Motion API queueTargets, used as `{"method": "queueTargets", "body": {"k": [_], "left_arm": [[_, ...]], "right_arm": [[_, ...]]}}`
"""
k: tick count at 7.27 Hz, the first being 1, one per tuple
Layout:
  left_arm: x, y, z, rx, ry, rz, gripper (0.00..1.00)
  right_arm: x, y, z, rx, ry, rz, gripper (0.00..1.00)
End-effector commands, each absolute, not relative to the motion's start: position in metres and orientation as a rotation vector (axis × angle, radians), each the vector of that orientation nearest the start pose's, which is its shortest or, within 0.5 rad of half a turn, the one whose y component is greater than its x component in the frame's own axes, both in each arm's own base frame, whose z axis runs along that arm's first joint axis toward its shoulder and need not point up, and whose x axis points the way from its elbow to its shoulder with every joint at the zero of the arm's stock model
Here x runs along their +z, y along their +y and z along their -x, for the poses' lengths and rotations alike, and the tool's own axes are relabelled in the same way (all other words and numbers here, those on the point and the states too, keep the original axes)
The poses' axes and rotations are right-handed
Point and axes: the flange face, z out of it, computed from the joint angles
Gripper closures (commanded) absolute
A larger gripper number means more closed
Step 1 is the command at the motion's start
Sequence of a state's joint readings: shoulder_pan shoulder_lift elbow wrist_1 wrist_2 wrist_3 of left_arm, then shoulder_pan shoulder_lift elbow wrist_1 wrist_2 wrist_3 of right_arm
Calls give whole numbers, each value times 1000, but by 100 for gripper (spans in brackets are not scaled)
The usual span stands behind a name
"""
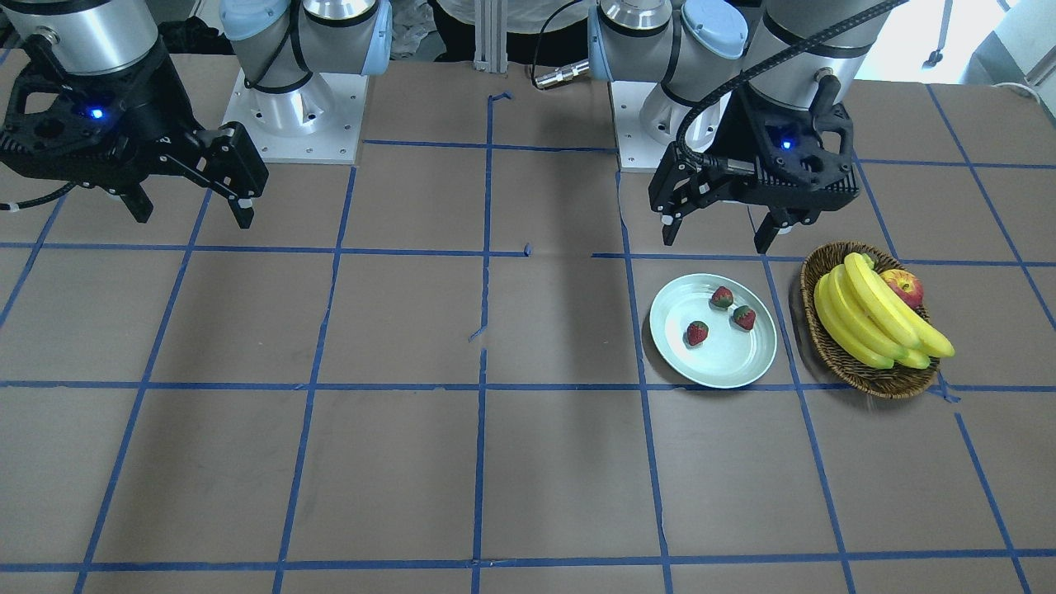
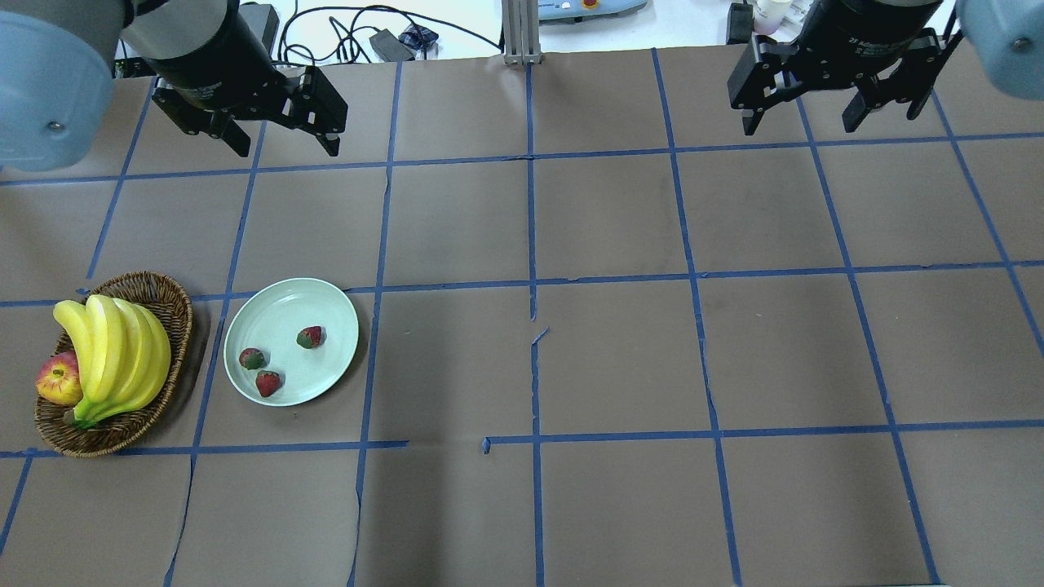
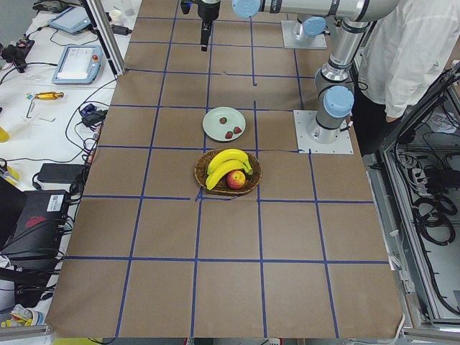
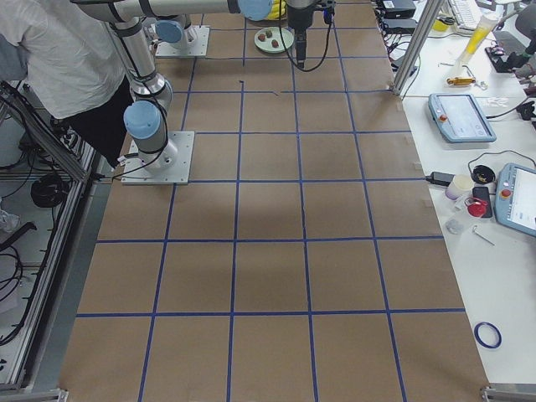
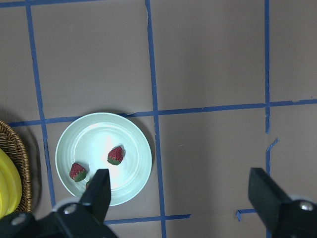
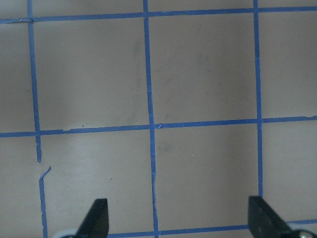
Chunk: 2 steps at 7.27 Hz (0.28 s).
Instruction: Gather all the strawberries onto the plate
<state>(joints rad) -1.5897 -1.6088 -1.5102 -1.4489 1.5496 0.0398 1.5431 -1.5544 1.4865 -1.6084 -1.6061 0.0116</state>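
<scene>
Three strawberries (image 2: 309, 337) (image 2: 252, 358) (image 2: 267, 382) lie inside the pale mint-green plate (image 2: 326, 303). They show in the front view (image 1: 722, 297) (image 1: 744, 317) (image 1: 697, 332) on the plate (image 1: 742, 367). The left wrist view shows the plate (image 5: 84, 134) with a strawberry (image 5: 115, 155) and another (image 5: 77, 171); the third is mostly hidden by a finger. My left gripper (image 2: 287, 149) (image 1: 716, 242) hangs open and empty high above the table, behind the plate. My right gripper (image 2: 798, 126) (image 1: 191, 214) is open and empty, far off on the other side.
A brown wicker basket (image 2: 167, 293) with a bunch of bananas (image 2: 114, 355) and an apple (image 2: 59, 380) sits just left of the plate. Blue tape lines grid the brown table. A person (image 3: 410, 57) stands by the robot's base.
</scene>
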Motion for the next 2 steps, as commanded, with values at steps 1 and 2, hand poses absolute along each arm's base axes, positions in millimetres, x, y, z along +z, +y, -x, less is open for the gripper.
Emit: {"method": "queueTargets", "body": {"k": [1, 2], "left_arm": [[516, -523, 144, -242, 3144, -84, 0], [514, -523, 145, -232, 3147, -74, 0]], "right_arm": [[524, -510, -115, -161, 3183, -74, 0], [524, -510, -117, -160, 3171, -73, 0]]}}
